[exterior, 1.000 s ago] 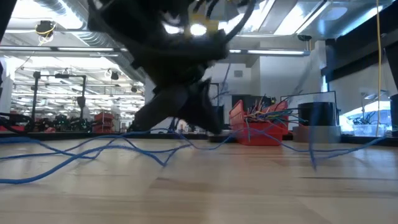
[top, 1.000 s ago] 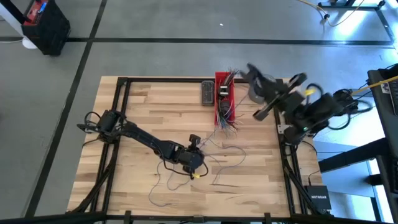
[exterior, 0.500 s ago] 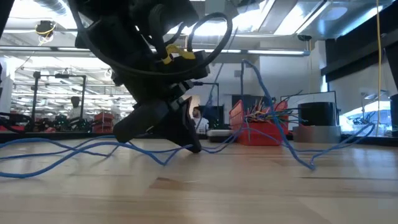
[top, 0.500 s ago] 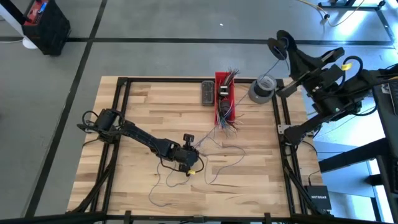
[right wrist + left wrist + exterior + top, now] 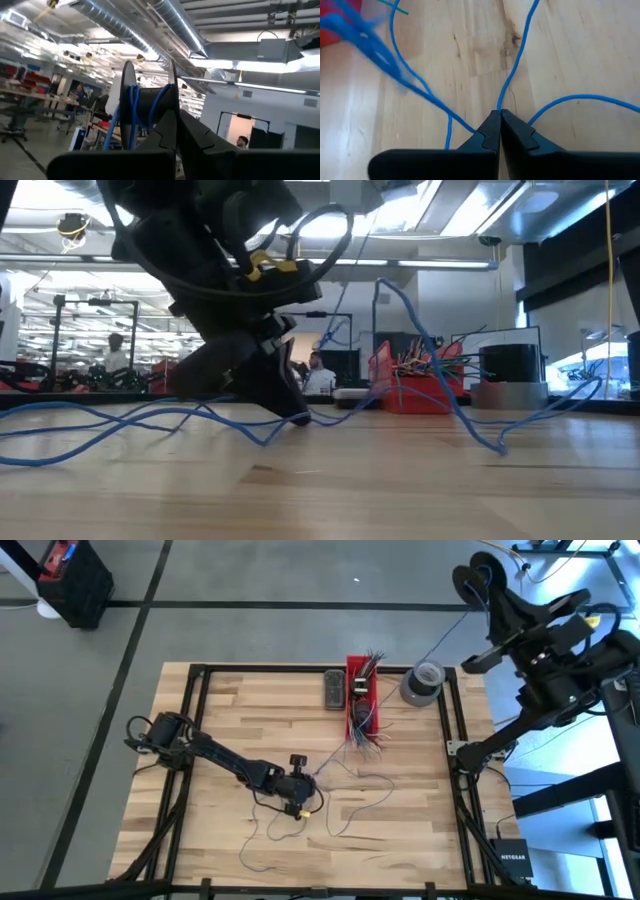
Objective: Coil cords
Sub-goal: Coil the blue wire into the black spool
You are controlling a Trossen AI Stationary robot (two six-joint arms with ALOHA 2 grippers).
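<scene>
Table (image 5: 220, 710): wooden top carrying a red bin (image 5: 361, 700)
Cords (image 5: 350, 802): lying loose just below the red bin
Left gripper (image 5: 300, 802): pinching one cord there
Right gripper (image 5: 478, 585): closed; hanging beyond the table's corner, well apart from the bin; holding a spool (image 5: 145, 107)

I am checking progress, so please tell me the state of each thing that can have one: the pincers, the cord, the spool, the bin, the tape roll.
left pincer: shut on the blue cord, low at the table
right pincer: shut, raised beyond the table's far right corner
blue cord: mostly loose on the wood, a few turns on the spool
spool: partly wound
red bin: open, wire ends sticking out
tape roll: lying flat
</scene>
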